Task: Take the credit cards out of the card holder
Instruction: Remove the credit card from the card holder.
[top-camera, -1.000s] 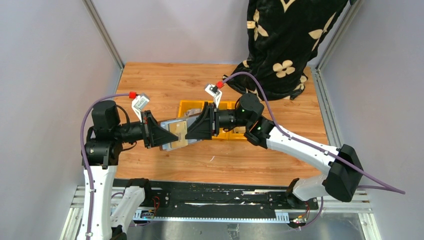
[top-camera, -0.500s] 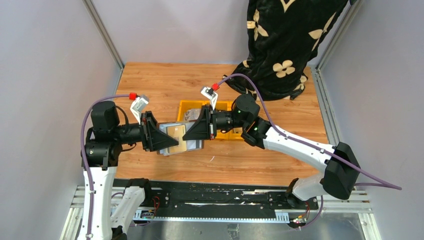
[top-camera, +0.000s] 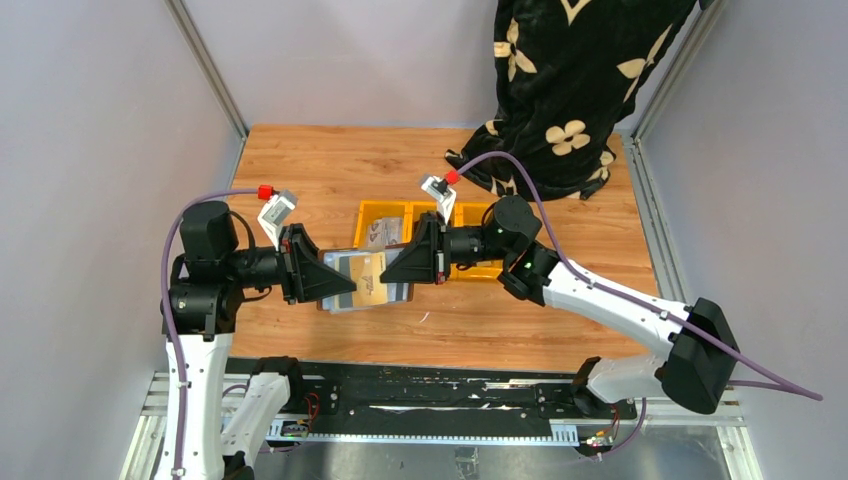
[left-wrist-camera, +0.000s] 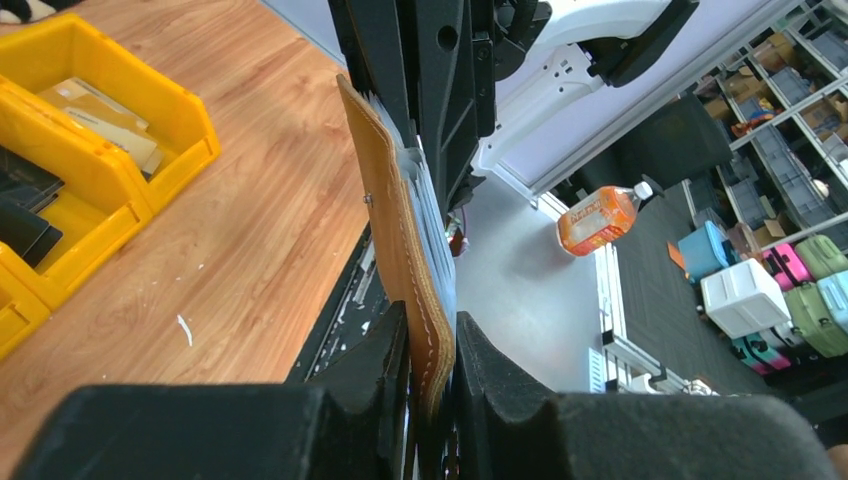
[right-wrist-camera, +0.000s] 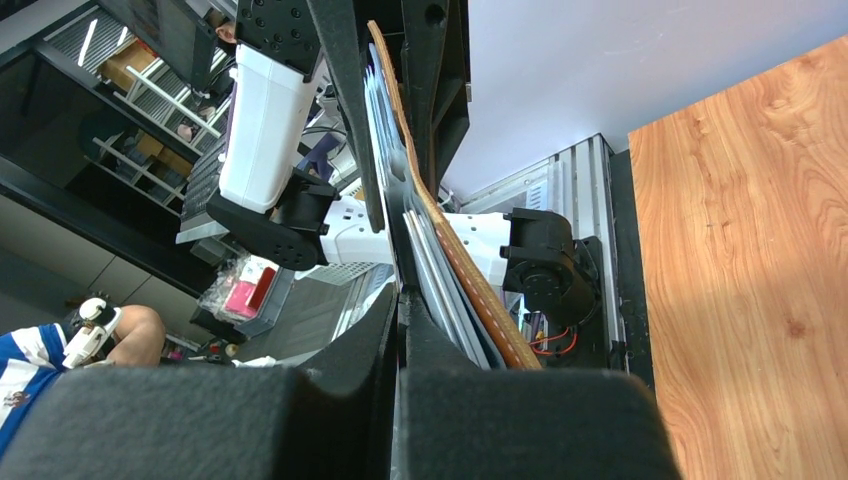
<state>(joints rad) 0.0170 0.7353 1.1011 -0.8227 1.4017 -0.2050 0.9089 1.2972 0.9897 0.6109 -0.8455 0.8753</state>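
Top external view: left gripper and right gripper are facing each other, both closed on the opened card holder between them. Left wrist view: fingers are clamping its brown leather edge; beyond, a yellow tray is holding flat packets and black box-like items. Right wrist view: fingers are pinching thin grey sheets, sleeve or card unclear.

2 white-and-black arms, purple cables, red connectors

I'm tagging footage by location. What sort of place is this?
Probably a robotics lab or workshop: two robot arms handling a card holder over a wooden table walled by grey panels, with storage shelving and suitcases beyond.
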